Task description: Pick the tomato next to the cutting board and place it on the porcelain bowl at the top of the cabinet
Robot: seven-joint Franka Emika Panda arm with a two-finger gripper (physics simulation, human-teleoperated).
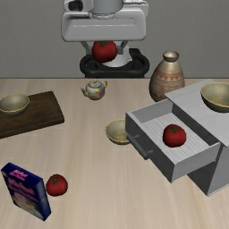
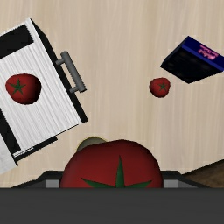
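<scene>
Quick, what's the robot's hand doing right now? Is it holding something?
The gripper is closed, holding a tomato between its fingers, up in the air.

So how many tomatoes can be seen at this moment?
3. One tomato is held in the gripper. A second tomato lies in the cabinet's open drawer. A third tomato lies on the table beside the blue box. Others may be hidden.
</scene>
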